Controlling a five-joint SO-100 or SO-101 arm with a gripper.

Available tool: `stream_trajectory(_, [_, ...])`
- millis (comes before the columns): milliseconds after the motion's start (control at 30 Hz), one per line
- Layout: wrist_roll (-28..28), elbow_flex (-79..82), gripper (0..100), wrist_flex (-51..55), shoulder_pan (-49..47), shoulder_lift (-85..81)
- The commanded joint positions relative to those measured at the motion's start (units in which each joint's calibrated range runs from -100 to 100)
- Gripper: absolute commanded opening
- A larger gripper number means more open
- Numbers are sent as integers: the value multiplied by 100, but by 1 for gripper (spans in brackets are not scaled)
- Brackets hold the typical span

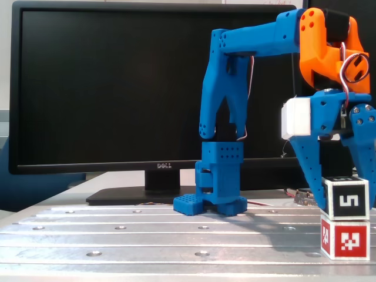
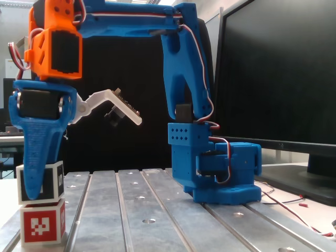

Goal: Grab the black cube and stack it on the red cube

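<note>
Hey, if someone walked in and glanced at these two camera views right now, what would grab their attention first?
The bright blue and orange robot arm reaches out from its base on the grooved metal table, in front of a big dark Dell monitor. At the table's edge, its blue fingers flank a small black cube with white labels, which sits on a small red cube with a white label.

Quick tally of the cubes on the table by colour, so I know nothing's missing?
Black cube: 1, sitting on top of the red one, between the fingers of the gripper.
Red cube: 1, on the table.
Total: 2 cubes.
</note>
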Motion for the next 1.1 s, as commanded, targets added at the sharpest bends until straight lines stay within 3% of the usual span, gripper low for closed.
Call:
stream_trajectory(0, [21, -14, 18, 28, -1, -51])
stream_trajectory(267, [21, -14, 19, 11, -1, -84])
stream_trajectory(567, [21, -14, 33, 45, -1, -93])
stream_trajectory(1067, [21, -213, 33, 216, 21, -126])
